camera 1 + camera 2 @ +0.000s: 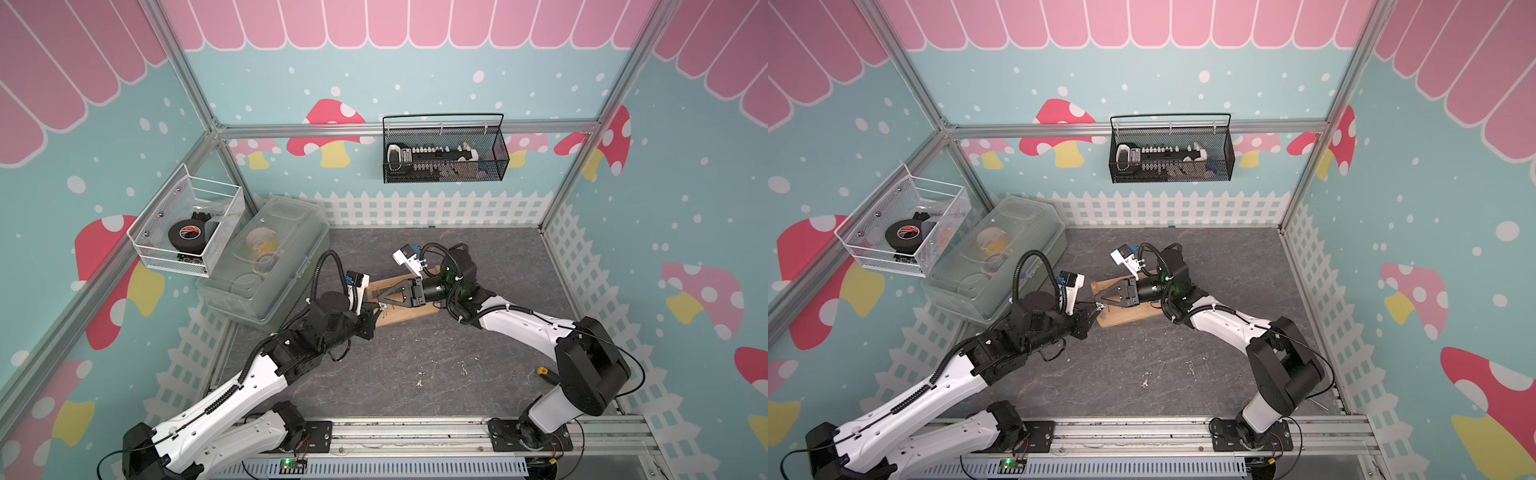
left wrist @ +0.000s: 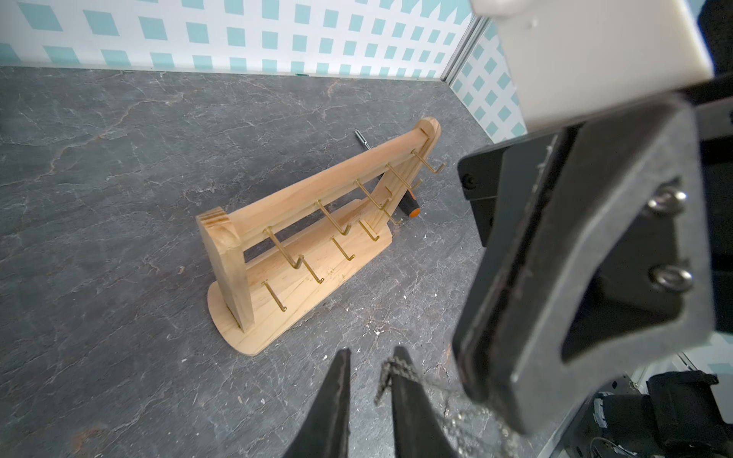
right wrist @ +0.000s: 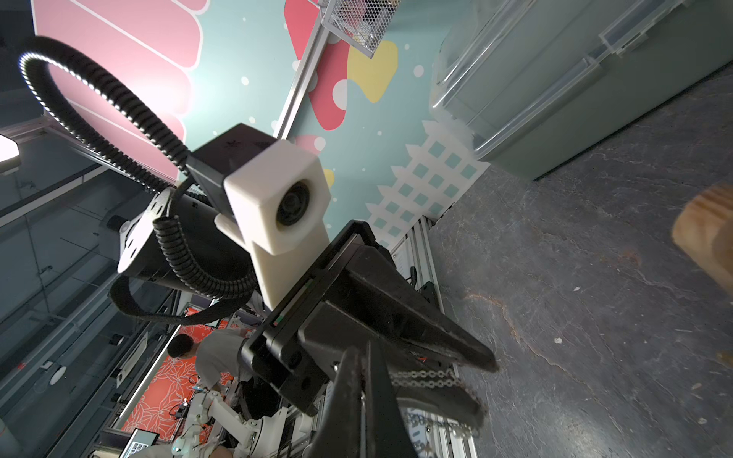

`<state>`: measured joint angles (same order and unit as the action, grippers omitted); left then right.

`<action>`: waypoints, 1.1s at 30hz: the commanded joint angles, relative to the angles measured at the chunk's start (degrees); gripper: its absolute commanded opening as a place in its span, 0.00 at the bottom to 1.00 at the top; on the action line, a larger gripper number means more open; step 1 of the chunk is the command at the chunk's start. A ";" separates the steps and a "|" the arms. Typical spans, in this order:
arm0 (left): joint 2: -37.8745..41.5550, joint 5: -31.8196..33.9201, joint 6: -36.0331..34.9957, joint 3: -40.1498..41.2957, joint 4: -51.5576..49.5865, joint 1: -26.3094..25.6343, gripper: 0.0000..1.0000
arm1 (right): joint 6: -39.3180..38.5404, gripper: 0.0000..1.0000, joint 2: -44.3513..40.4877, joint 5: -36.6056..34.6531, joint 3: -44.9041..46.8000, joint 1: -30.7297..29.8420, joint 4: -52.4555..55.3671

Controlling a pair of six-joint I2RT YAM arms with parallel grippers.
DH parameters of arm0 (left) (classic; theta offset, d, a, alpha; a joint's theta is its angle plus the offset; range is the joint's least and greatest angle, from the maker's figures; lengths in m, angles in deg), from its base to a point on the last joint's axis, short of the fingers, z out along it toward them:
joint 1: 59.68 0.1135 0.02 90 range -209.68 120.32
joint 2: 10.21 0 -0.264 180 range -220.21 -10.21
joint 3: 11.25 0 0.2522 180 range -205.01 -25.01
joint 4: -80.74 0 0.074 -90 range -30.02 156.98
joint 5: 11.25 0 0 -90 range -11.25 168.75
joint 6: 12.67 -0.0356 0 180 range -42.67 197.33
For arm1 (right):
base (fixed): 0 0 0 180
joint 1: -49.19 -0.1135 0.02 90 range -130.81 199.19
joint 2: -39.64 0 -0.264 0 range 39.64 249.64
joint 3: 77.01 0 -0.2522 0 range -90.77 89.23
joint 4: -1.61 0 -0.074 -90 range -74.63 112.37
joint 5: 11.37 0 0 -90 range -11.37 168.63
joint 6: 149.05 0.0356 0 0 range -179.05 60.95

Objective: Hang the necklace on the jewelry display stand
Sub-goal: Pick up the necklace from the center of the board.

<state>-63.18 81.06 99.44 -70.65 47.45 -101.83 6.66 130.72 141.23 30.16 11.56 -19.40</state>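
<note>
The jewelry display stand of light wood stands mid-table, and the left wrist view shows its crossbars with rows of gold hooks. A thin silver necklace stretches between my two grippers beside the stand's near end. My right gripper is shut on one end of the chain. My left gripper has its jaws a little apart. The necklace is draped over one of its fingertips. The grippers meet tip to tip in both top views.
A clear plastic lidded box sits at the left of the table, and a white mesh basket holding a tape roll hangs beside it. A black wire basket hangs on the back wall. A screwdriver lies beyond the stand.
</note>
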 commanded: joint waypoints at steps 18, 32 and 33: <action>1.62 -2.46 -2.15 -0.29 -3.17 -0.23 0.15 | -4.23 0.00 -0.69 -1.49 -3.07 0.10 5.83; 2.95 -1.89 -1.86 -0.08 -3.59 -0.21 0.16 | -6.08 0.00 -0.68 -1.77 -2.74 0.27 8.11; 3.13 -1.71 -1.98 -0.06 -3.70 -0.22 0.16 | -6.12 0.00 -0.64 -1.70 -2.72 0.32 8.06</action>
<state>-61.38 78.76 98.52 -70.65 44.74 -101.83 1.37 130.72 139.70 28.39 11.69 -11.55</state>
